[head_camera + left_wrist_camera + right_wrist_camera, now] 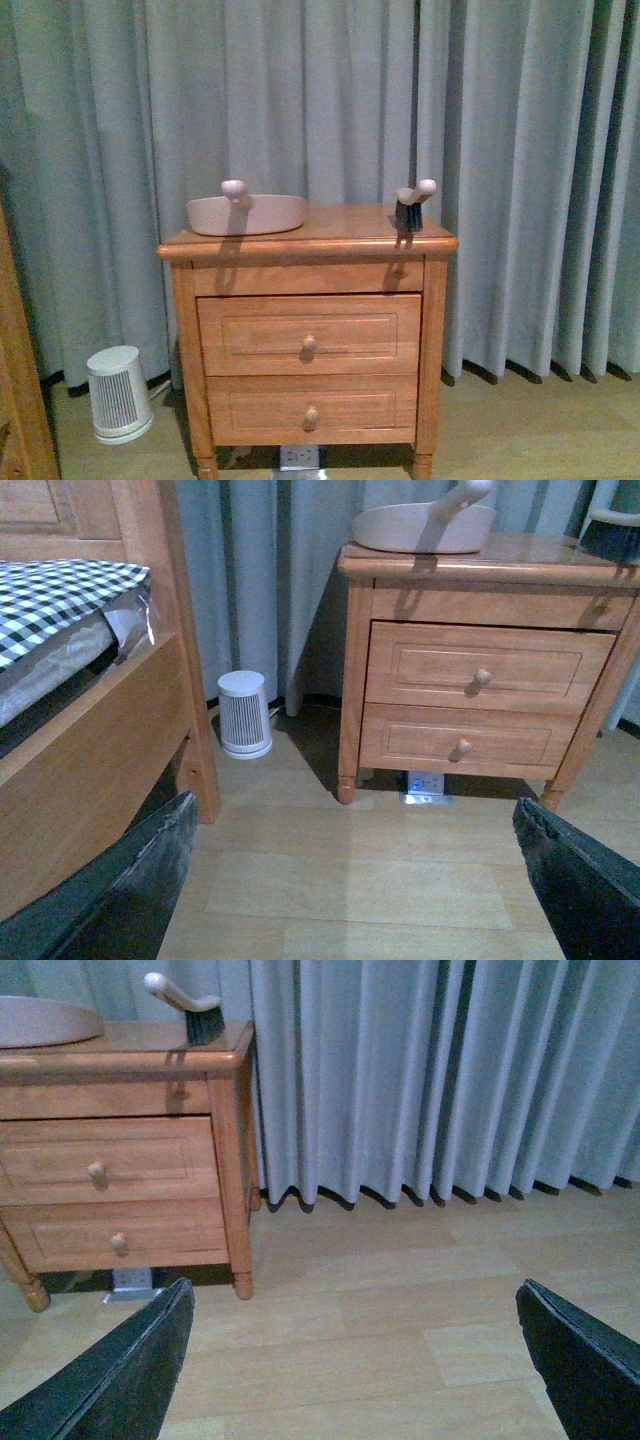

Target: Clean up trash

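No trash shows in any view. A pale pink dustpan lies on the left of the wooden nightstand top, and a small brush with dark bristles and a pale handle stands on the right. The dustpan also shows in the left wrist view, and the brush in the right wrist view. My left gripper hangs open over bare wood floor in front of the nightstand. My right gripper is open too, above the floor to the right of the nightstand. Neither arm appears in the front view.
The nightstand has two drawers with round knobs. A small white box like a wall socket sits low under it. A white ribbed heater stands on the floor left of it. A wooden bed frame with checked bedding is further left. Grey curtains hang behind.
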`<action>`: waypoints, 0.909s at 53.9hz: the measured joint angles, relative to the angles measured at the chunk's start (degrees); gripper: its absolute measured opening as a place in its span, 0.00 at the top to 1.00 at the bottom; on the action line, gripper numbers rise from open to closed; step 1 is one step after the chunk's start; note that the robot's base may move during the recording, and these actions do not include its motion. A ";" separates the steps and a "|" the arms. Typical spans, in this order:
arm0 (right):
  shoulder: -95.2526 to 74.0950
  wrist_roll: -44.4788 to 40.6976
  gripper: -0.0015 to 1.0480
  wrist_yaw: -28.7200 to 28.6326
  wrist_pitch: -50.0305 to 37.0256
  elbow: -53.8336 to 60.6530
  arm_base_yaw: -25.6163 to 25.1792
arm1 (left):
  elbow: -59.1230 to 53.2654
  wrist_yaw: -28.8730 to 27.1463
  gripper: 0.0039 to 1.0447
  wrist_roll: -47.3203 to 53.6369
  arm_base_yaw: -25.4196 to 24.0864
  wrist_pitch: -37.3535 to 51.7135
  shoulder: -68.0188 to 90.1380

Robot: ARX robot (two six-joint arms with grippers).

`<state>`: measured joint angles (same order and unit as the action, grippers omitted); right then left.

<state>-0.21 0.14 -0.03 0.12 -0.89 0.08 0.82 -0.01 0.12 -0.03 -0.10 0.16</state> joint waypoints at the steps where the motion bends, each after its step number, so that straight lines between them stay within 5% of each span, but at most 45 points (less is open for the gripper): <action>1: 0.00 0.00 0.07 0.00 0.00 0.00 0.00 | 0.00 -0.02 0.07 0.00 0.00 0.00 0.00; 49: 0.00 0.00 0.07 -0.02 0.00 0.00 0.00 | 0.00 -0.02 0.07 0.00 0.00 -0.02 0.00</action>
<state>-0.21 0.14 -0.05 0.12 -0.89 0.08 0.82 -0.03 0.12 -0.03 -0.12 0.16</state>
